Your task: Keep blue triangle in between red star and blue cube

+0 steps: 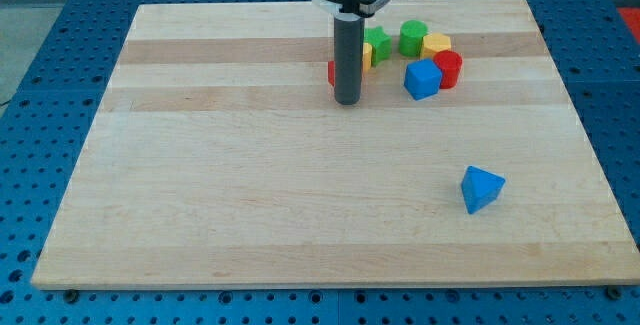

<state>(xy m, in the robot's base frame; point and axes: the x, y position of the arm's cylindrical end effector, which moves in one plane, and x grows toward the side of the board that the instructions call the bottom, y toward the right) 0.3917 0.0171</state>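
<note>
The blue triangle (481, 188) lies alone at the view's lower right of the wooden board (250, 205). The blue cube (421, 79) sits in a cluster near the view's top, touching a red cylinder (448, 68). A red block (332, 72), probably the red star, is mostly hidden behind my rod. My tip (347, 101) rests on the board just in front of that red block, left of the blue cube and far up-left of the blue triangle.
A green block (378, 43), a green cylinder (413, 37), a yellow block (436, 45) and a yellow piece (366, 55) crowd the cluster at the view's top. The board's far edge runs just behind them.
</note>
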